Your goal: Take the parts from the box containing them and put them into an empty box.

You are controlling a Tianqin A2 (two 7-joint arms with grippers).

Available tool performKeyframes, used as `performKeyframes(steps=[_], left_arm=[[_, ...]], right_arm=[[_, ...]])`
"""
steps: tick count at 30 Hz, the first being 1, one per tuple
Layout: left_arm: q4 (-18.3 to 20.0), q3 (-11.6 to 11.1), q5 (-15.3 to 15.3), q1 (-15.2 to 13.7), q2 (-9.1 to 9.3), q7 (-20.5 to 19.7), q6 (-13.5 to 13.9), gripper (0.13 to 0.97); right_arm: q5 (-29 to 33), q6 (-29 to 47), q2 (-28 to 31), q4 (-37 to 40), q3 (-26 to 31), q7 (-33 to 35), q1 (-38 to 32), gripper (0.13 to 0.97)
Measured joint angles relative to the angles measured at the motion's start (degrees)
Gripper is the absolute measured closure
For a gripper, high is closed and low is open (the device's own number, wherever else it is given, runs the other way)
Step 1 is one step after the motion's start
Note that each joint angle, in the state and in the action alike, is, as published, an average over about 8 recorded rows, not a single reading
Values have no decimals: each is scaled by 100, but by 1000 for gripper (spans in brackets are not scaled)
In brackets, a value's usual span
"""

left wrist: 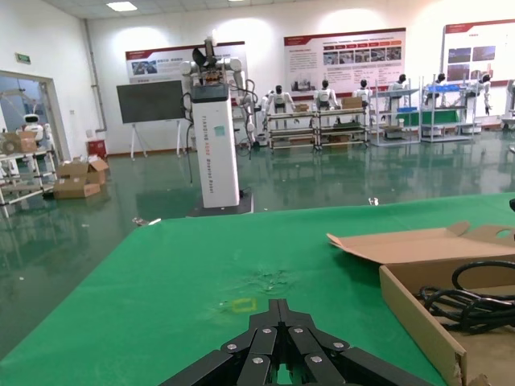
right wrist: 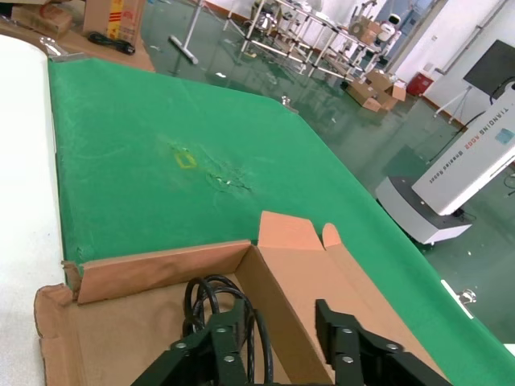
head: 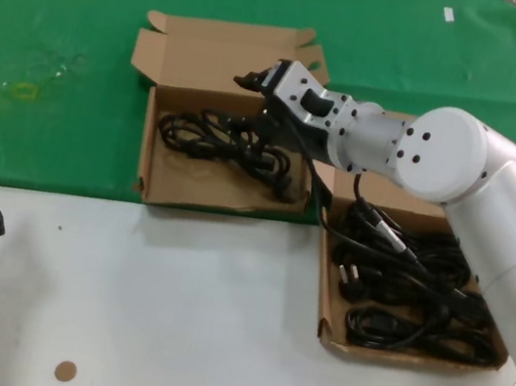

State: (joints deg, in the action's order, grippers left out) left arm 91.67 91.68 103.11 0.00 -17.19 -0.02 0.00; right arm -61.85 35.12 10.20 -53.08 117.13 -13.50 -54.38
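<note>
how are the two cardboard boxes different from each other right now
The left box holds one small bundle of black cable, with bare floor showing; the right box is packed with cables. The left box sits on the green cloth; the right box reaches onto the white table. The right end effector hangs over the left box. Both are shallow, brown and open.
</note>
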Motion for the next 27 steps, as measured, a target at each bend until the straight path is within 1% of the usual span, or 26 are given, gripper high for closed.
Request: performKeyframes(steps=[4,5,8,13,14,16,20,22,26,27], left_arm=[[0,0,0,0,0,0,0,943],[0,0,0,0,0,0,0,941],[0,0,0,0,0,0,0,937],[0,0,0,0,0,0,0,885],[0,0,0,0,0,0,0,875],[0,0,0,0,0,0,0,854],[0,0,0,0,0,0,0,854],[0,0,0,0,0,0,0,815],[0,0,1,0,0,0,0,737],[0,0,1,0,0,0,0,717]], right_arm=[[-80,-69,16,-83,-52,20,108,744],[-113,-97,21,-114,-72,31,152,744],[-238,-203,42,-229,-148,73,315,670],[-488,-415,84,-462,-303,156,647,546],[-540,-460,93,-510,-336,174,716,546],[-648,-552,111,-612,-402,209,858,494],[-870,-740,149,-818,-538,282,1147,389],[-981,-835,167,-923,-606,319,1294,337],[-1206,-1024,205,-1132,-745,391,1590,337],[-1262,-1072,215,-1184,-779,410,1664,320]])
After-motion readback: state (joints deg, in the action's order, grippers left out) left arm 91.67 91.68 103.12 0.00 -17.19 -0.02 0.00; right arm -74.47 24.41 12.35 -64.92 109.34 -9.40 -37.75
